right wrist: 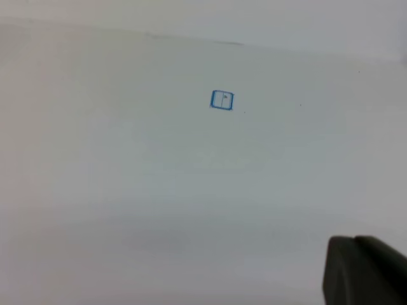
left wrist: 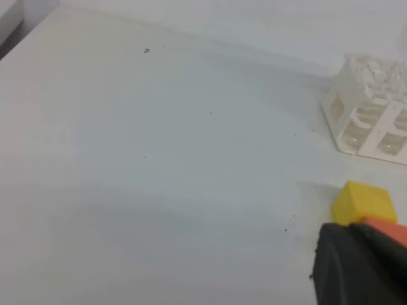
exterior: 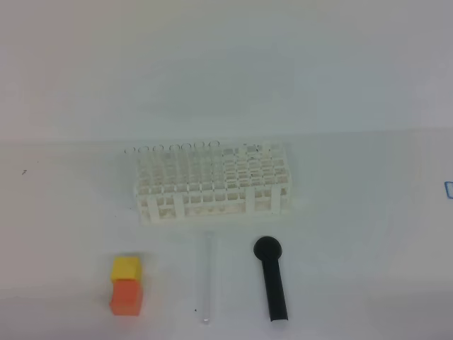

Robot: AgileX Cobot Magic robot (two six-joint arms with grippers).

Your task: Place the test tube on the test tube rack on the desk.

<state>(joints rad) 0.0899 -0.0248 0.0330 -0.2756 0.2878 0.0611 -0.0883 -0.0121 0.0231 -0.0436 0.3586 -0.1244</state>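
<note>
A: Item one, the pincers?
B: Left pincer [left wrist: 365, 267]: dark body at the lower right corner of its wrist view, jaws drawn together, holding nothing. Right pincer [right wrist: 365, 270]: the same, closed and unladen, low right in its own view.
A: Task items?
B: Test tube [exterior: 207, 278]: clear glass, lying flat on the bench [exterior: 71, 205], apart from both pincers. Test tube rack [exterior: 212, 184]: white lattice, upright, beyond the tube; its corner shows ahead and right of the left pincer.
A: Sundries?
B: Yellow block [left wrist: 362, 202] and orange block [left wrist: 389, 227], touching, just ahead of the left pincer. Black round-headed stick [exterior: 272, 280], lying beside the tube. Blue square mark [right wrist: 222, 100] on the bench, well ahead of the right pincer.
</note>
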